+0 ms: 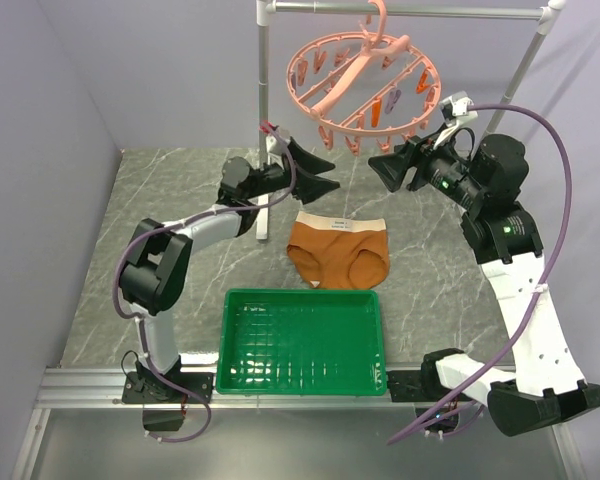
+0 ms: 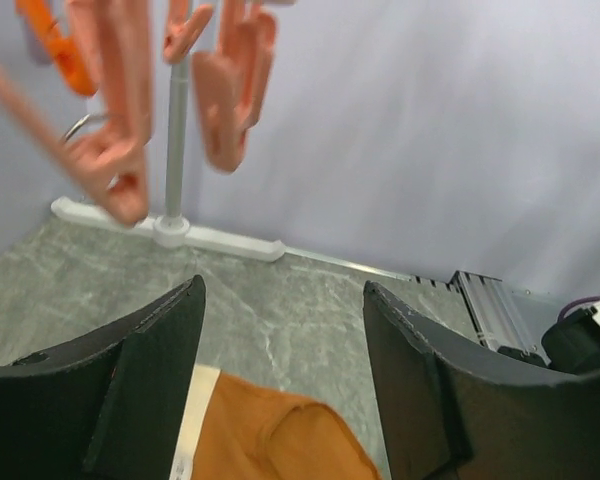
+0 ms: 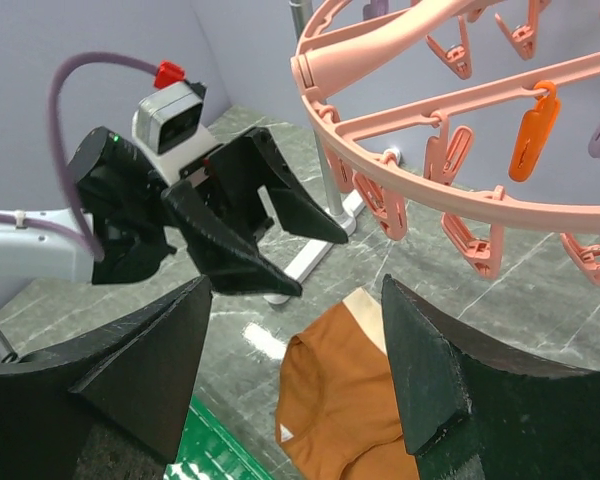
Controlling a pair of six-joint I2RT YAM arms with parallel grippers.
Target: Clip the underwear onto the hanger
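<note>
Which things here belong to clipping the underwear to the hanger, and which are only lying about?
For the job: underwear, hanger, left pincer, right pincer, both open.
Only lying about: green tray, grey rack that bears the hanger.

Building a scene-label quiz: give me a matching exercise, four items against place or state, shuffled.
Things:
1 underwear
2 hanger
3 green tray
4 left pincer

Places or states:
A hanging from the rack bar
B open, raised above the table
C spread flat, mid-table
D at the table's near edge

Pairs: 1-C, 2-A, 3-D, 4-B
</note>
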